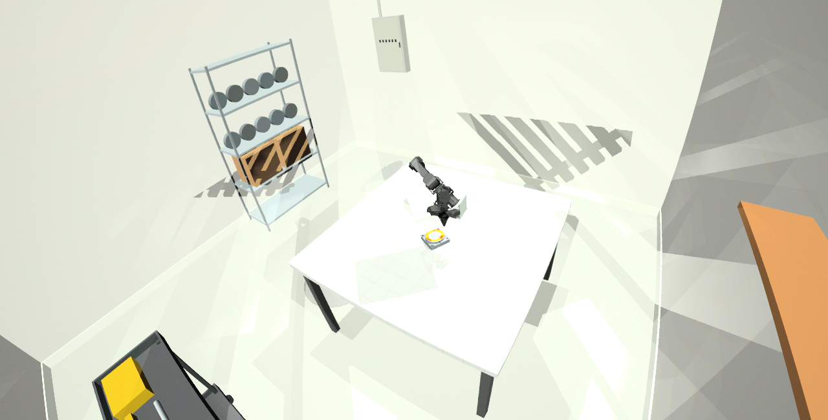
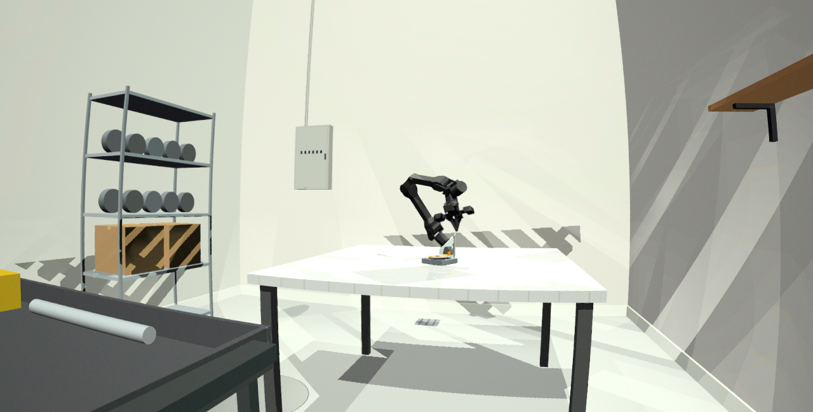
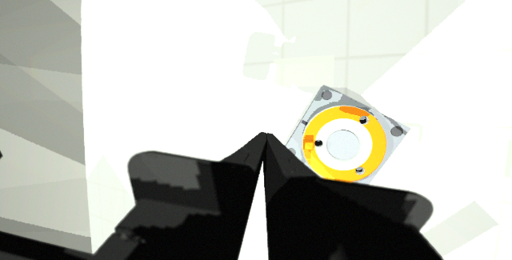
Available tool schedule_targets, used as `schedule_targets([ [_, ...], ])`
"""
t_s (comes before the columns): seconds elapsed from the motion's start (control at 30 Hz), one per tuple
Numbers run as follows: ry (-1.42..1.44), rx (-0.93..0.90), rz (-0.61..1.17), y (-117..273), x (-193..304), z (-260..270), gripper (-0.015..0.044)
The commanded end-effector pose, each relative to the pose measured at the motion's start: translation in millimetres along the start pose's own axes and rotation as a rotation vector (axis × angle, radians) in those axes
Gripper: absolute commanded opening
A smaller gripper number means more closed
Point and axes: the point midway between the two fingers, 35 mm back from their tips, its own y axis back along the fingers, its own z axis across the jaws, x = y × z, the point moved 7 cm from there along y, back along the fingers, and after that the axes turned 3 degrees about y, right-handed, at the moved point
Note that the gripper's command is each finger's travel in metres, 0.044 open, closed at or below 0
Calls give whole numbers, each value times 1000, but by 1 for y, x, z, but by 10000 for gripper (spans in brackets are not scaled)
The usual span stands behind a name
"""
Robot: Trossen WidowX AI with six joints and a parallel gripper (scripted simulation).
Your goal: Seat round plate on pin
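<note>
Gripper (image 3: pixel 264 135) pinched shut, empty, hovering beside plate (image 3: pixel 344 144). Closed tips make a poker, prob to nudge orange tab (image 3: pixel 308 142) round.

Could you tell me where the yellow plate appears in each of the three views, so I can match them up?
Top: plate near the picture's middle, on the grey base, just below the gripper.
Exterior: a thin yellow-orange sliver on the base, right of centre, under the gripper.
Wrist: right of centre, beyond the shut fingertips, orange tab at its left.
Shared landmark: the grey square base.
</note>
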Motion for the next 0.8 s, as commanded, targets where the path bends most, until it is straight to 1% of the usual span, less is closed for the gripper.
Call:
schedule_targets([
  [0.0,145,174,247,-34,23,-23,0],
  [0.07,176,211,305,-41,27,-28,0],
  [0.37,176,211,305,-42,25,-27,0],
  [0.67,176,212,304,-80,36,-36,0],
  [0.77,176,213,304,-87,38,-38,0],
])
